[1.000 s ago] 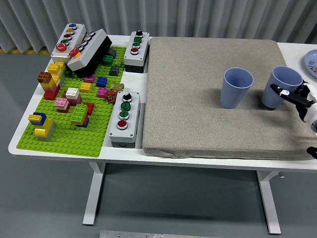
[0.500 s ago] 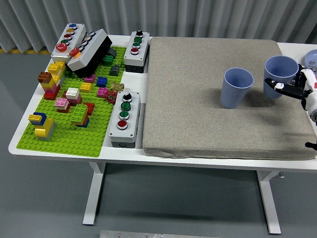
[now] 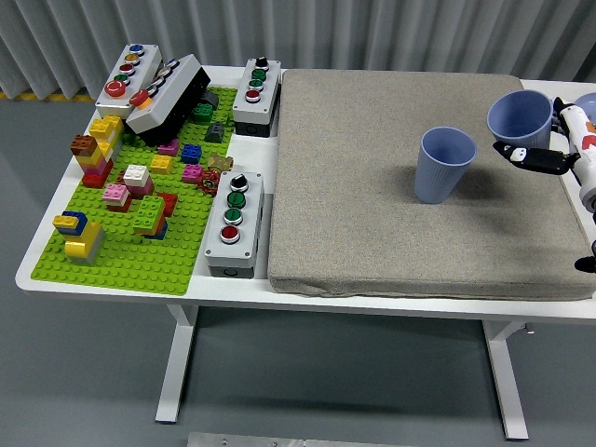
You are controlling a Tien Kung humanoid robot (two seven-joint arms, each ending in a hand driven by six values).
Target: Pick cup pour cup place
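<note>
The right hand (image 3: 549,149) at the right edge of the frame has its fingers wrapped on 1 blue cup (image 3: 520,119); a second ago that cup stood on the grey mat (image 3: 372,186), and now it rides higher and further up the frame, clear of the mat and tipped slightly toward the left; so the pick looks done and the pour is the next step, to my eye. The other blue cup (image 3: 445,165) has not moved; it stands upright, mouth open, on the mat just left of and below the held one, apart from it; I cannot see what, if anything, is inside either cup. The left arm is not in view. Room is good to the left; the mat is bare from the standing cup across to the button boxes (image 3: 233,223) and the green brick plate (image 3: 140,251). To the right it is tight; a plate (image 3: 585,104) sits at the frame's right edge just behind the hand, and the mat's edge lies close below the wrist.
</note>
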